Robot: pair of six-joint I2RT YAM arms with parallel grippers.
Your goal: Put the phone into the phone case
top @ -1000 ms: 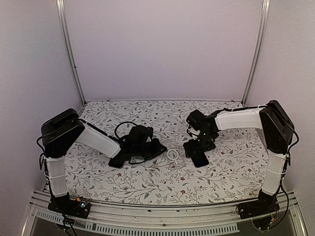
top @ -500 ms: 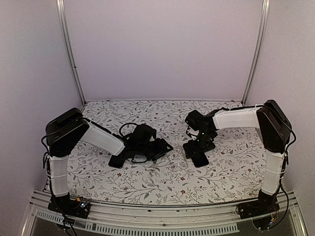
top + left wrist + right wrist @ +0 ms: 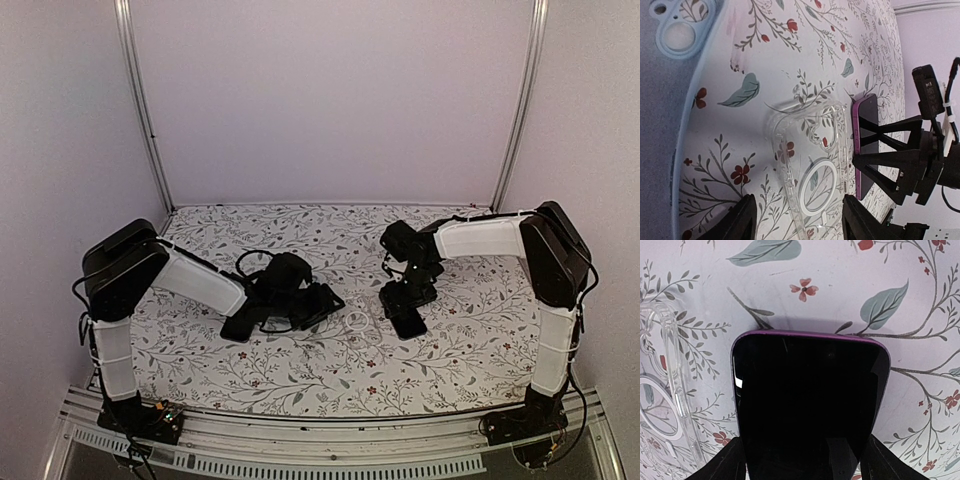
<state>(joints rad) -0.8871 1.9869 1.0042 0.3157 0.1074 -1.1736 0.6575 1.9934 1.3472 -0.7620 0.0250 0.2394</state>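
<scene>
**L gripper**: fingers released. They stand apart on either side of the near end of the case. A gap shows betw. one finger and the case rim, so no grasp.

**Case:** clear, w/ a white ring in its back. It lies flat on the table, which has a floral cover. In the top view it is faint, sitting near centre betw. the two grippers.

**R gripper**: fingers set against both long edges of the phone at its near end, clasping it.

**Phone:** purple rim, black screen up, flat on the table right of centre.

**Relation:** the phone lies just beside the case, long sides approx. parallel. A strip of bare cover shows betw. them, so they are not touching. The phone is not in the case.

**Arms:** both reach in toward mid-table, wrists low over the items. R arm's wrist cam looks straight down on the screen.
</scene>
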